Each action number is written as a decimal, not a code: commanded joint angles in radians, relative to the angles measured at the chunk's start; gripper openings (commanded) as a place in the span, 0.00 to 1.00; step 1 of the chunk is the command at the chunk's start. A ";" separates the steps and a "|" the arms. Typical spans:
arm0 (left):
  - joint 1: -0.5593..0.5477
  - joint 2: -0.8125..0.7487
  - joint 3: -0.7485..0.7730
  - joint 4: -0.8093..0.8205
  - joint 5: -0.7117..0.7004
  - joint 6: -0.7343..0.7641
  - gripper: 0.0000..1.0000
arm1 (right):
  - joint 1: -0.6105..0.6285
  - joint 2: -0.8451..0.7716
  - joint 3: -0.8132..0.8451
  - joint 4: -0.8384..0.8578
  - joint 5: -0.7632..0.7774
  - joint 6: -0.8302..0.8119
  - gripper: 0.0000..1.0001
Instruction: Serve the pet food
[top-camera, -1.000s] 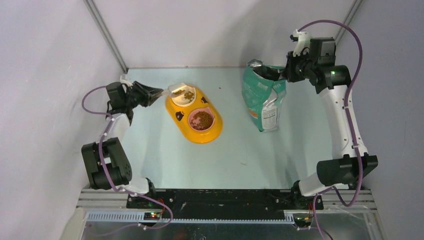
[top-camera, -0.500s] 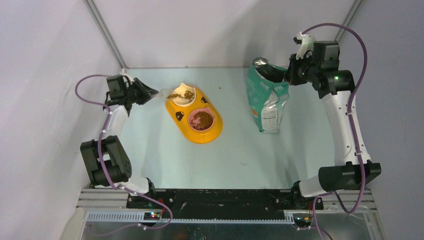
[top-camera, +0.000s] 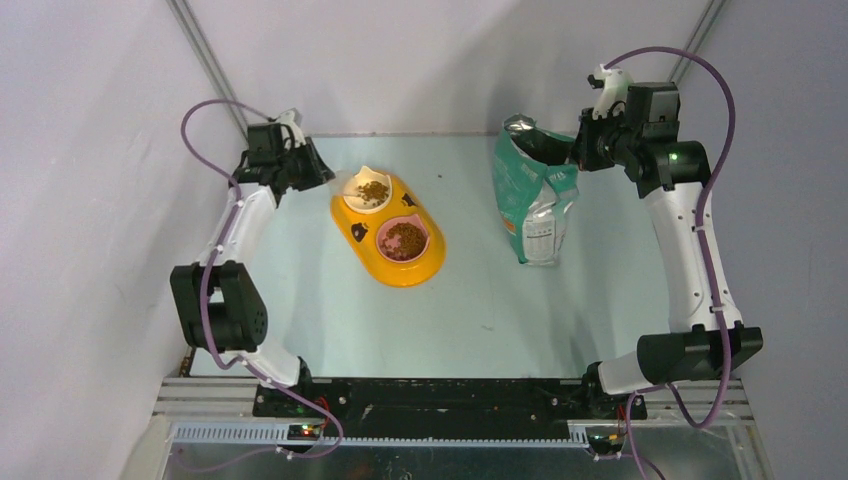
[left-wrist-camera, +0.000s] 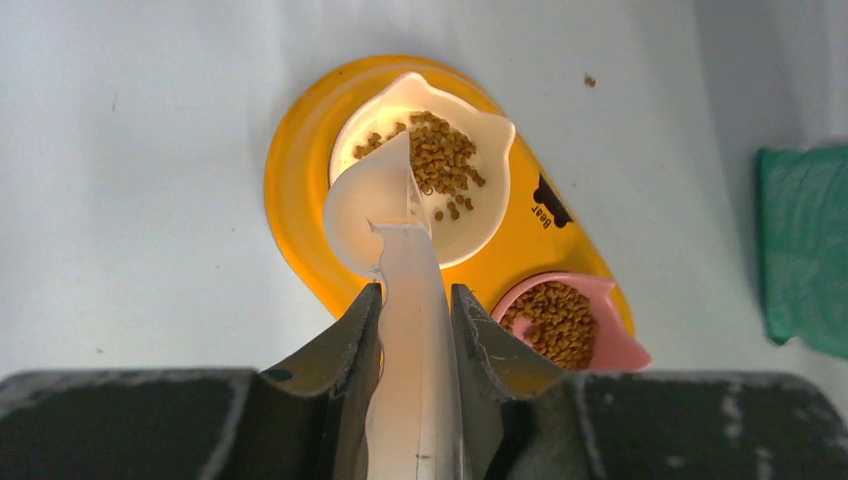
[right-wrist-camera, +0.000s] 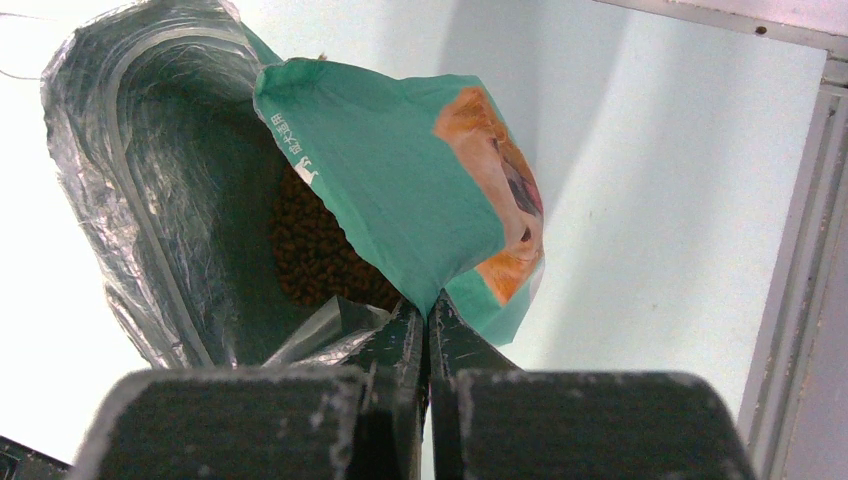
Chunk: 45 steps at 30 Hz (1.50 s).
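Left wrist view has the kibble (left-wrist-camera: 440, 165) heaped in the white bowl (left-wrist-camera: 490, 215), with more in the pink bowl (left-wrist-camera: 610, 345) beside it; both sit in the feeder (left-wrist-camera: 300, 170) toward the far left of the table (top-camera: 480, 300). More kibble lies deep inside the pouch (right-wrist-camera: 400, 190), which stands near the far right corner. The scoop (left-wrist-camera: 385, 210) hangs over the white bowl's near rim and looks empty, so I'd say the serving is nearly done. The left gripper (left-wrist-camera: 415, 295) clamps the scoop's handle between its fingers, bowl end pointing away, which suits tipping it out. The right gripper (right-wrist-camera: 427, 310) is pinched tight on the pouch's top edge, likely to hold the mouth open and the pouch upright for scooping.
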<state>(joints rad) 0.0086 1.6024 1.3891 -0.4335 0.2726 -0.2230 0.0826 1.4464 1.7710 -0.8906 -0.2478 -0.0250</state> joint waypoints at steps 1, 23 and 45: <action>-0.095 -0.077 0.032 -0.034 -0.126 0.210 0.00 | -0.004 -0.082 0.040 0.072 -0.031 -0.001 0.00; -0.171 -0.385 0.102 0.158 0.562 -0.048 0.00 | 0.218 0.055 0.195 0.074 -0.029 -0.177 0.00; -0.423 -0.301 0.311 -0.299 0.391 0.101 0.00 | 0.436 0.094 0.149 -0.012 0.033 -0.039 0.00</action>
<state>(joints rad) -0.3866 1.3064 1.6764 -0.6132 0.8013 -0.2321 0.4808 1.5528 1.8767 -0.9493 -0.2024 -0.0990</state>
